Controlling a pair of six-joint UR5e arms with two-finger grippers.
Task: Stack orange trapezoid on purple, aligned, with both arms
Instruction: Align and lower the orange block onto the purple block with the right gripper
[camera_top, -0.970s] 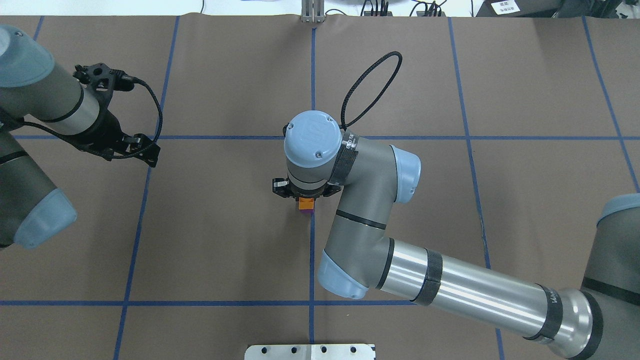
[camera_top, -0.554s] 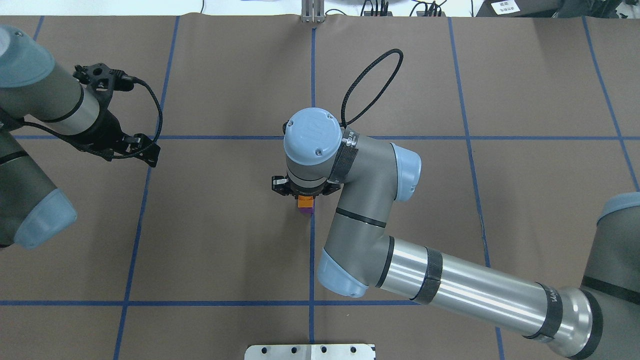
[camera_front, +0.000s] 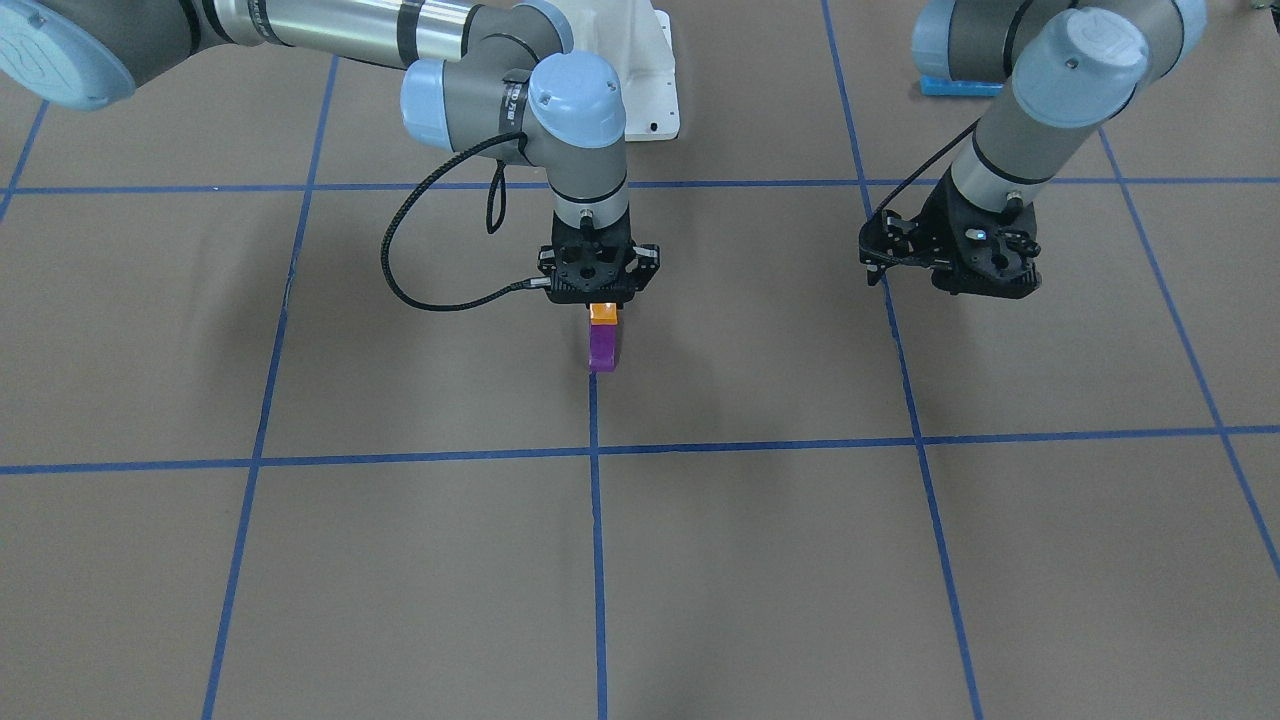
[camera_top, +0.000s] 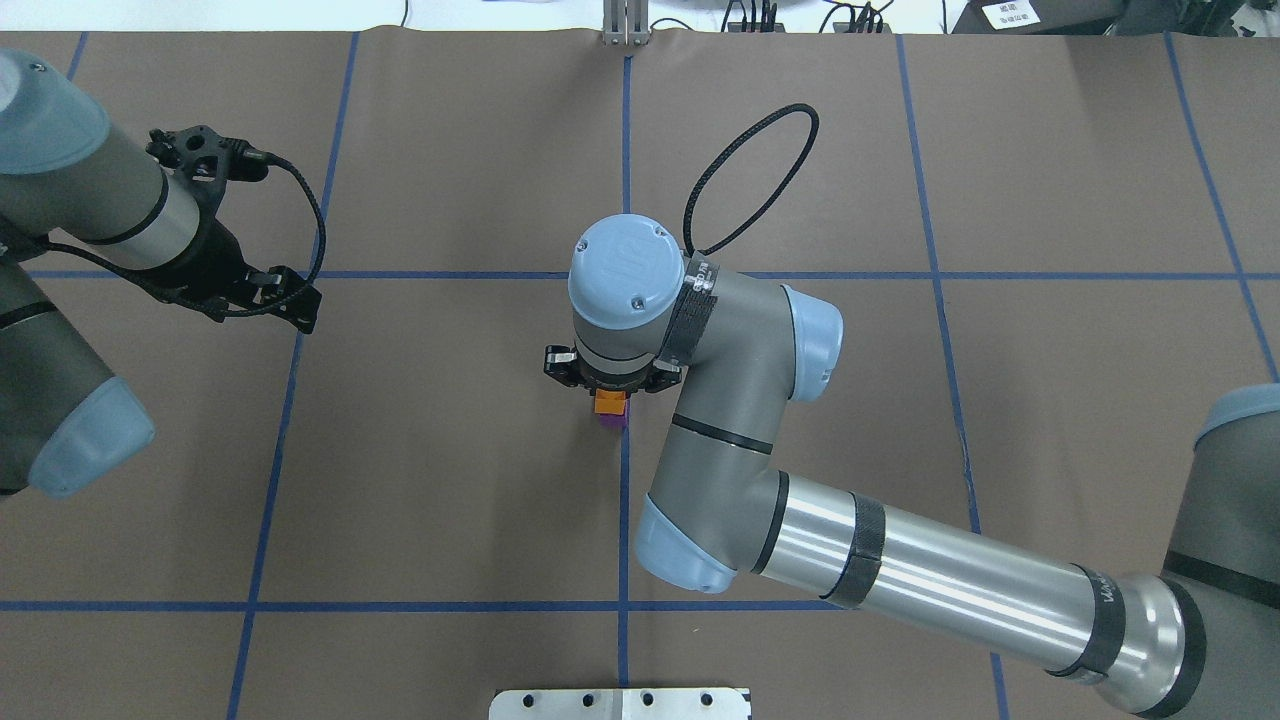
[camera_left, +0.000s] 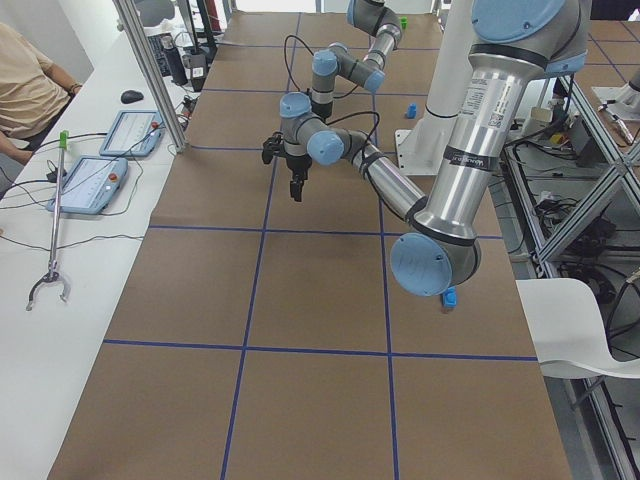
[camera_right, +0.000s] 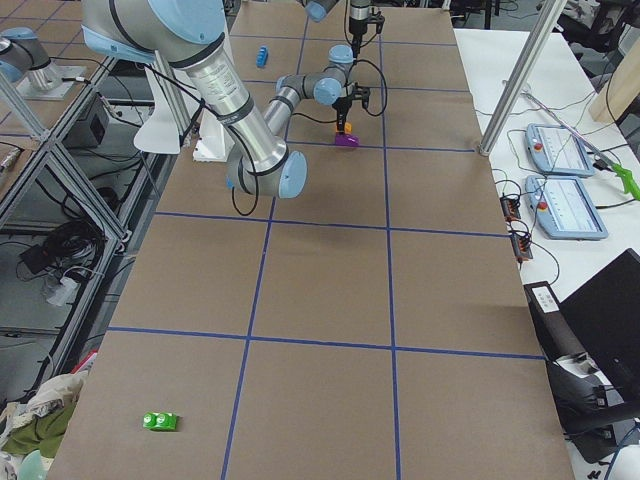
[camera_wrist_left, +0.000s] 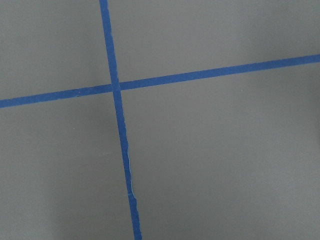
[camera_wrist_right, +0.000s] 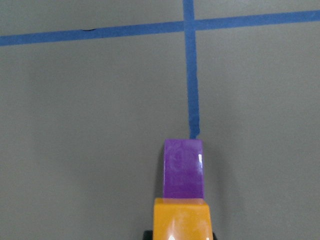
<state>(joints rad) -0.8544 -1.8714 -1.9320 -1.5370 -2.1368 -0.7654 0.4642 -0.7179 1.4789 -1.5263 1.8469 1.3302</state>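
The orange trapezoid is held in my right gripper, which is shut on it and points straight down at the table's middle. The orange block sits right on top of the purple block, which stands on the end of a blue tape line. In the right wrist view the orange block covers the near end of the purple block. I cannot tell whether they are pressed together. My left gripper hangs empty above the table off to the side and looks open. Its wrist view shows only table.
Blue tape lines form a grid on the brown table cover. A long blue brick lies near the left arm's base. A green block lies at the table's far end. An operator sits beside the table.
My right wrist has barely moved and its cable loop has swung slightly to the right. The orange block stays over the purple one. The left arm has not moved.
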